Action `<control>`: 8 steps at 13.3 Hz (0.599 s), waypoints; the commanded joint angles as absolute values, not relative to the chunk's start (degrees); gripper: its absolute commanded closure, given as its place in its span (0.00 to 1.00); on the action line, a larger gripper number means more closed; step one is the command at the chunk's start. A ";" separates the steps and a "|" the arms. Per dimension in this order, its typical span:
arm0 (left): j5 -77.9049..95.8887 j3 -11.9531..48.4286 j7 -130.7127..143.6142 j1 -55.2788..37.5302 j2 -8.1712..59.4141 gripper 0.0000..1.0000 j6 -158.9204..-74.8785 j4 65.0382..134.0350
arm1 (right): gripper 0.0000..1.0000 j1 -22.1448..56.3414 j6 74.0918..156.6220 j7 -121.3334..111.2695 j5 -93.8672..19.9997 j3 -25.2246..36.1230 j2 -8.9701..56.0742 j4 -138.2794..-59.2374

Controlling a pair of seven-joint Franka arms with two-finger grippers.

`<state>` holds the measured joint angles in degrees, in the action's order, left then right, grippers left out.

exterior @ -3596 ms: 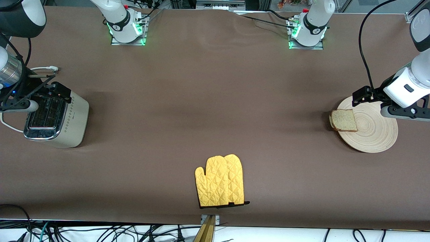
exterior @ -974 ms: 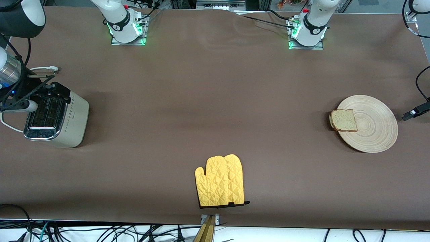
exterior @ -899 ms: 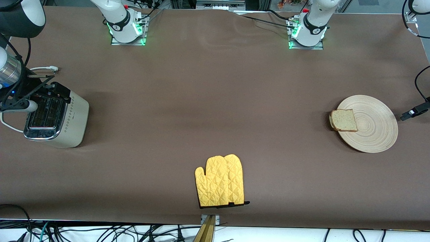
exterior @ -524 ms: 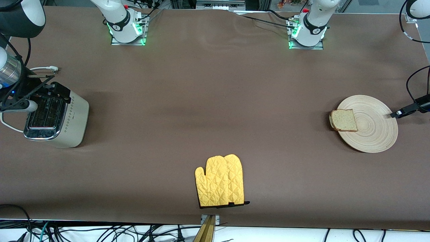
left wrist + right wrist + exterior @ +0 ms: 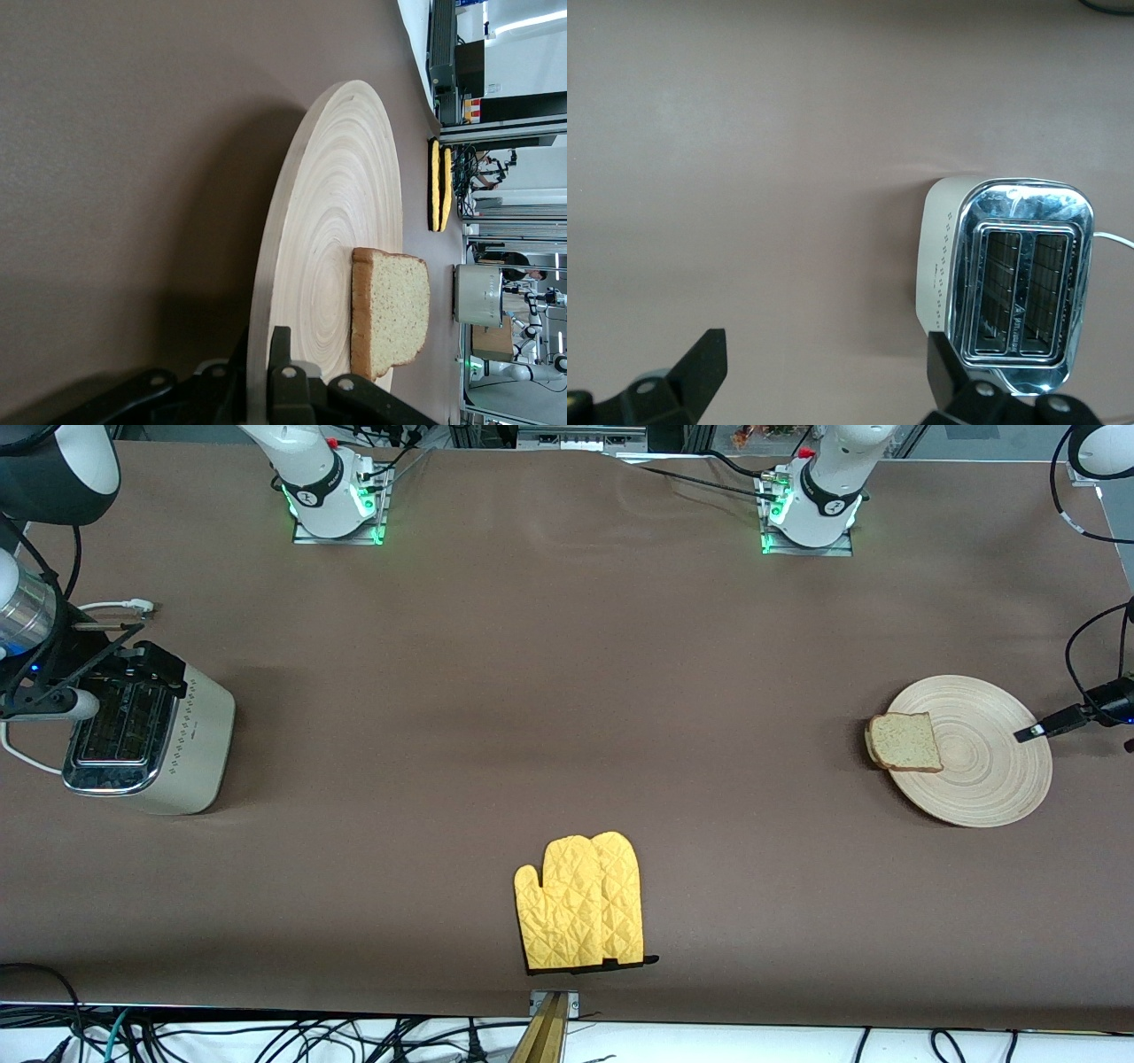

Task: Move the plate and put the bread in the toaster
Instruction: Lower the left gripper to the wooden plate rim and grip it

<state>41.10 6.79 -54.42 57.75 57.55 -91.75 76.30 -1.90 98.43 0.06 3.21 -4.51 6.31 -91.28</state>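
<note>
The round wooden plate [image 5: 985, 772] lies at the left arm's end of the table, and the bread [image 5: 904, 741] rests on its edge toward the table's middle. My left gripper [image 5: 1029, 734] is shut on the plate's rim at the side away from the bread. In the left wrist view the fingers [image 5: 282, 352] pinch the plate [image 5: 328, 212] edge, with the bread [image 5: 394, 310] past them. The cream and chrome toaster [image 5: 173, 755] stands at the right arm's end. My right gripper [image 5: 151, 666] hangs open over it, with nothing between its jaws [image 5: 824, 352] and the toaster [image 5: 1019, 283] beside them.
A yellow oven mitt [image 5: 580, 901] lies near the table's front edge, about midway between the arms. A white cord [image 5: 22, 757] trails from the toaster. Brown cloth covers the table [image 5: 549, 691].
My left gripper came in from the table's end to the plate's rim and closed on it. The plate shifted very slightly. The right arm has stayed still.
</note>
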 commanded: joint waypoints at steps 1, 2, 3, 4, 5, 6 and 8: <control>41.40 6.59 -55.29 57.13 57.66 1.00 -91.67 75.50 | 0.00 -2.11 98.17 -0.09 3.16 -4.57 6.68 -90.35; 41.31 6.59 -55.28 57.04 57.66 1.00 -91.58 75.50 | 0.00 -2.11 98.17 -0.09 3.16 -4.57 6.59 -90.35; 41.40 6.59 -55.20 57.04 57.57 1.00 -91.41 75.59 | 0.00 -2.11 98.17 -0.09 3.16 -4.57 6.68 -90.35; 41.40 6.68 -54.67 56.52 57.22 1.00 -90.19 75.67 | 0.00 -2.11 98.17 -0.17 3.16 -4.57 6.68 -90.26; 41.40 6.77 -53.28 56.08 57.04 1.00 -87.48 75.06 | 0.00 -2.11 98.17 -0.18 3.16 -4.57 6.68 -90.26; 41.48 7.29 -51.52 55.90 56.78 1.00 -85.02 74.97 | 0.00 -2.11 98.17 -0.26 3.16 -4.57 6.68 -90.26; 41.48 9.04 -48.27 54.06 54.85 1.00 -80.88 75.06 | 0.00 -2.11 98.17 -0.26 3.16 -4.57 6.68 -90.26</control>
<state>41.09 7.67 -51.94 55.82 57.29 -85.69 75.64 -1.91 98.43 0.06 3.21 -4.49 6.32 -91.28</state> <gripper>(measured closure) 0.907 0.000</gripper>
